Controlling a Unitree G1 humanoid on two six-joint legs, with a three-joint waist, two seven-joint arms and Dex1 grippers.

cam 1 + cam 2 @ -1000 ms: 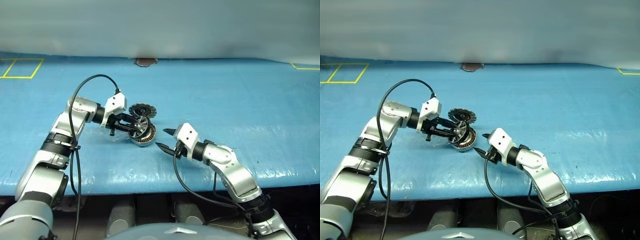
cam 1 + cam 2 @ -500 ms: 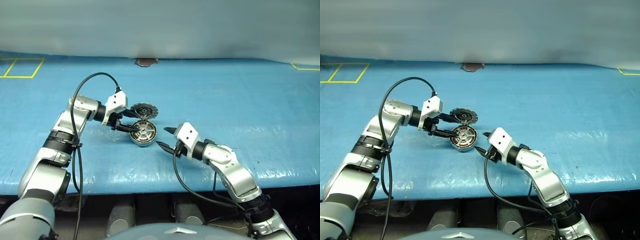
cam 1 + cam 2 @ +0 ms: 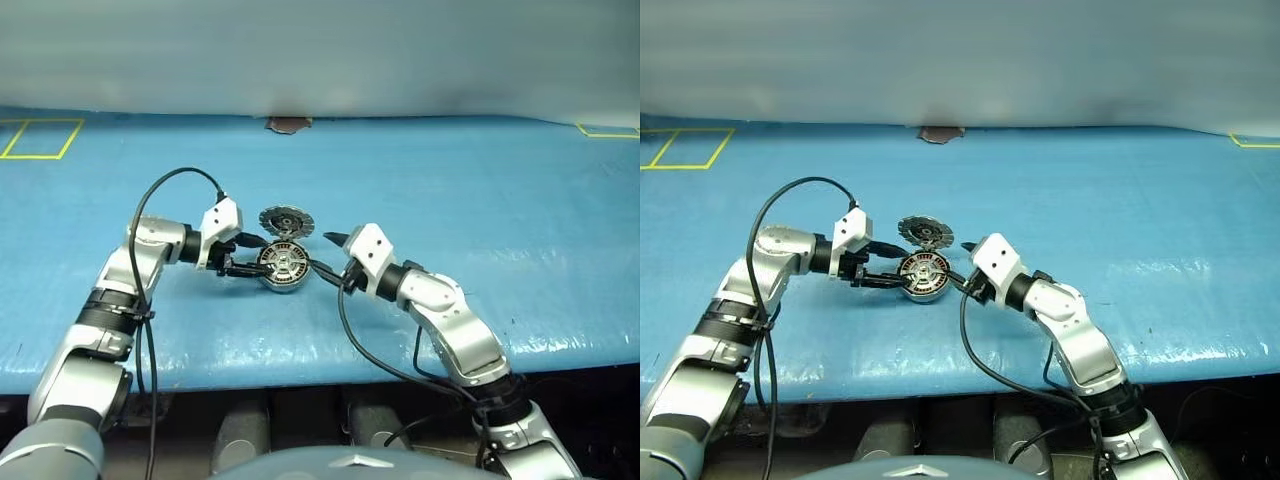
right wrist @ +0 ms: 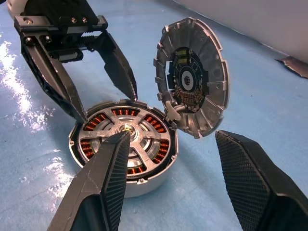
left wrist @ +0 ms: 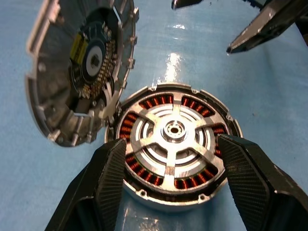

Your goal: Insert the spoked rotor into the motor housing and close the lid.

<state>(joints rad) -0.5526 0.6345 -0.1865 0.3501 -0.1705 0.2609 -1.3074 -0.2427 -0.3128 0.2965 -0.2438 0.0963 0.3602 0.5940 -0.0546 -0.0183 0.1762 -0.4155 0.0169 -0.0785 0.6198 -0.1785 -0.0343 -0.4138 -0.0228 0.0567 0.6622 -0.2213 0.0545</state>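
The left claw (image 5: 168,190) has just released the rotor (image 5: 172,138), now seated in the housing (image 5: 144,197) between its spread fingers. The lid (image 4: 192,77) stands open just beyond; the right claw (image 4: 168,183), spread and empty, nears it to close it.

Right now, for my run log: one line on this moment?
rotor: seated in housing | lid: open, upright | left gripper: open, straddling housing | right gripper: open, near

head pair: high, looking down-forward, far | 2 wrist views: low, close, opposite sides, sharing motor housing (image 5: 175,144)
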